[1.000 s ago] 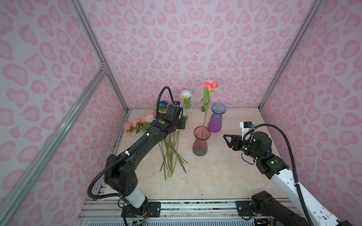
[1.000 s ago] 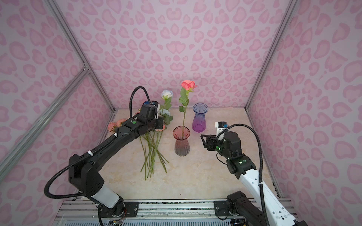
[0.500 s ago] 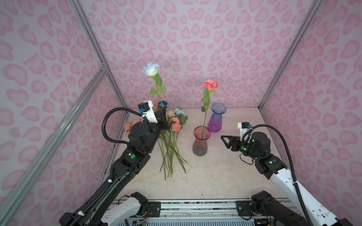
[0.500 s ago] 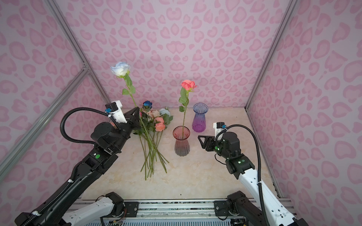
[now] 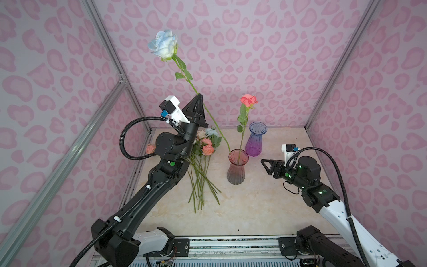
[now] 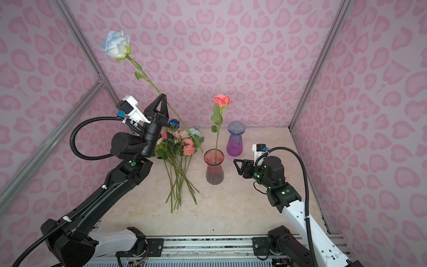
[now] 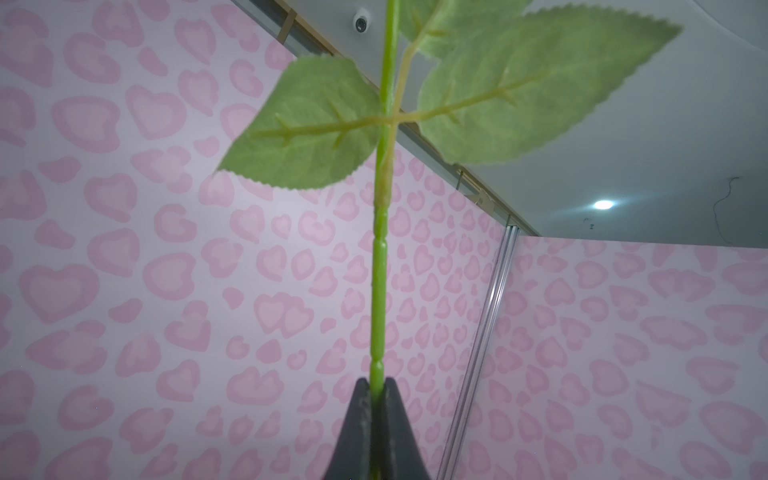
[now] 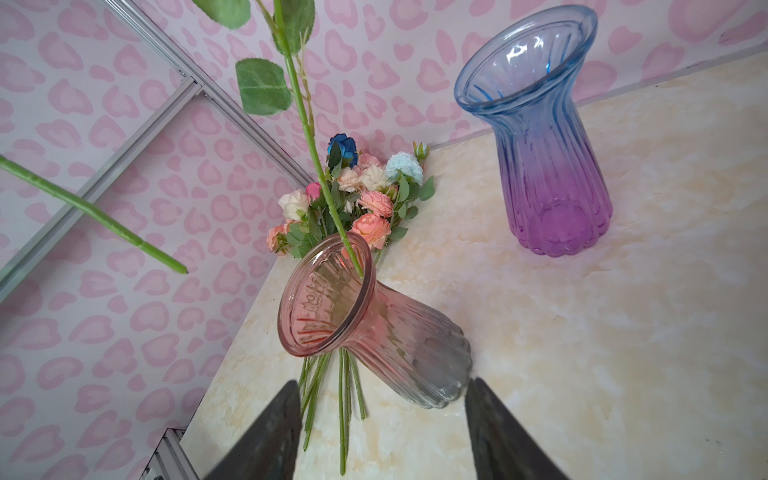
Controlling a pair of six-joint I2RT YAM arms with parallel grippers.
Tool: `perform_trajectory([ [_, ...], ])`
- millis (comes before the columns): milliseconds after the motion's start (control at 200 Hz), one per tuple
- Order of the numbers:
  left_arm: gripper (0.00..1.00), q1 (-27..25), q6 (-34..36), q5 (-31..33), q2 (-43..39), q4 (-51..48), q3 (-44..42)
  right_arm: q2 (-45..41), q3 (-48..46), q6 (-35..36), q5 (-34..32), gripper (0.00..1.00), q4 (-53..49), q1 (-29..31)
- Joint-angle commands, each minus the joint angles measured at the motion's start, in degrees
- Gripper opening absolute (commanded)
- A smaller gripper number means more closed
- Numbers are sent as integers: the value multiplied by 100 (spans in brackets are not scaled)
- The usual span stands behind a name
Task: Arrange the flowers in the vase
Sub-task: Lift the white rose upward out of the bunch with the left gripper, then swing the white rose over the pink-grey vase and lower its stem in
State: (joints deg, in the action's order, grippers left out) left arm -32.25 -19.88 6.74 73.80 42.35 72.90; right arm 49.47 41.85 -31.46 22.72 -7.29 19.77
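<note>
Done: one coral rose (image 5: 248,101) stands in the pink vase (image 5: 238,170), centre of both top views. In hand: a pale blue rose (image 5: 164,45), bloom high in the upper left of the frame. The left gripper (image 5: 199,95) pinches its stem at about mid-length, fingers pressed together on it. The stem slants down to the right, and its cut end hangs near the vase rim; I judge it outside the mouth, not yet in. Left to do: the bunch of flowers (image 5: 204,148) lying on the table (image 5: 265,215) left of the pink vase, blooms toward the back wall. With that many stems, I judge the task barely begun. Also present: a purple vase (image 5: 256,138), empty, behind and to the right of the pink one. The right gripper (image 5: 265,164) hovers right of the pink vase, fingers spread, holding nothing, pointed at its lower body. In the way: the coral rose's stem occupies part of the mouth I am aiming for, and the held stem comes in slanted, so I would stand it upright first.
</note>
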Motion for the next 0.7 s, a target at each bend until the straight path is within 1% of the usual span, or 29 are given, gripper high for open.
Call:
perform_trajectory([
  [0,3,-40,-64,-195,244,439,61,-32,-2,96,-32,64,-26,2],
  [140,3,-196,-11,-107,452,612,-215,-86,-62,147,-73,64,-69,-4],
  [265,3,-375,340,-78,658,704,-435,-96,-71,187,-69,64,-145,-5],
  [380,3,-478,406,-37,788,815,-686,-104,-71,224,-57,64,-219,-6],
  [455,3,-624,679,104,831,904,-928,-137,-98,254,-92,64,-247,-4],
  [570,3,-748,738,113,874,841,-1246,-179,-189,223,-126,64,-226,-6],
  [665,3,-874,925,153,931,723,-1457,-159,-244,194,-95,64,-198,-1],
  [700,4,-909,948,175,932,673,-1516,-141,-255,189,-87,64,-181,-7],
])
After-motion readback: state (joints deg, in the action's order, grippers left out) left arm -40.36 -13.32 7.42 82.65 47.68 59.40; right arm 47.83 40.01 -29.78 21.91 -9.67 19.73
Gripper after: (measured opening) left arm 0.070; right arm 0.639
